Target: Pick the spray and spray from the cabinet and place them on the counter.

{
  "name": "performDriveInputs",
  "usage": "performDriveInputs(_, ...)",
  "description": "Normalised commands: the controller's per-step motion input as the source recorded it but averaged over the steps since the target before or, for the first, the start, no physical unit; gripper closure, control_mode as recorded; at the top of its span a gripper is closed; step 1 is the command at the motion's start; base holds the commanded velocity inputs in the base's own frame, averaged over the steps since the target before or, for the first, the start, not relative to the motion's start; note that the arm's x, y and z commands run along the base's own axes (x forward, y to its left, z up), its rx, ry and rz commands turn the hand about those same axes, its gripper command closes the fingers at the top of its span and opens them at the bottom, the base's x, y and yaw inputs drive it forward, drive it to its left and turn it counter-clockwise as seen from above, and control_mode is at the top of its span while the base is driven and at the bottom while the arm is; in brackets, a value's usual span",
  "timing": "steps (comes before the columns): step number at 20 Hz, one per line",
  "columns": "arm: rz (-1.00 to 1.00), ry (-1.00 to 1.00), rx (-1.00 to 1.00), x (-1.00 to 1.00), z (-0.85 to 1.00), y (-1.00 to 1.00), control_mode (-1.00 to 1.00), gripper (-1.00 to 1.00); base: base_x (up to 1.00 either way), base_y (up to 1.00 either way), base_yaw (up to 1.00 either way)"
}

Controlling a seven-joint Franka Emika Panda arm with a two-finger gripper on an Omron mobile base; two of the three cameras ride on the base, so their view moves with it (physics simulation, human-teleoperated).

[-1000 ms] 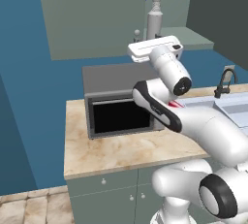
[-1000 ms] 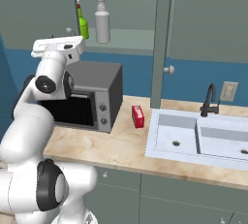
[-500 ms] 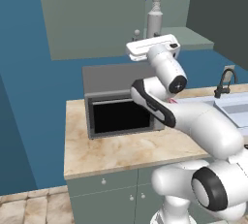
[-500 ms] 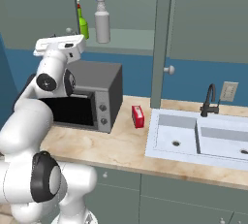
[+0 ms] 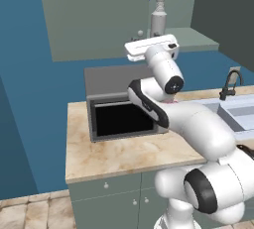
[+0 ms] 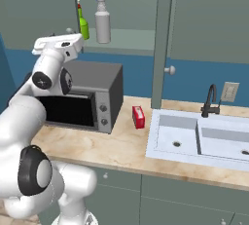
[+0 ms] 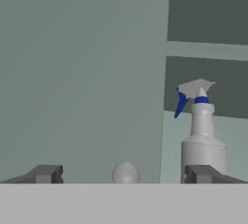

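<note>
Arm raised, tool empty.
The white arm folds upward with its hand held level, and the tool (image 7: 125, 173) has its two dark fingertips (image 7: 46, 174) spread wide, gripping nothing.

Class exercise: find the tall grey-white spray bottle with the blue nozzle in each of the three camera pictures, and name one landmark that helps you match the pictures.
Left base view: grey-white spray bottle at top centre-right, on the cabinet floor.
Right base view: upper left, right of the green spray bottle.
Hand view: lower right, above one dark finger tip.
Shared landmark: the round door knob, also seen in the left base view.
</note>
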Motion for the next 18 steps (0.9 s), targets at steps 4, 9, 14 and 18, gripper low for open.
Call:
performDriveInputs(4,-0.03,0.00,0.00,0.19,0.00,0.03,-1.00,-1.00,0.00,0.00,0.00)
performDriveInputs(9,-0.01,0.00,0.00,0.24,0.00,0.00,-1.00,-1.00,0.00,0.00,0.00)
performDriveInputs(14,0.00,0.00,0.00,0.23,0.00,0.00,-1.00,-1.00,0.00,0.00,0.00)
performDriveInputs(18,0.00,0.00,0.00,0.22,-0.02,0.00,-1.00,-1.00,0.00,0.00,0.00)
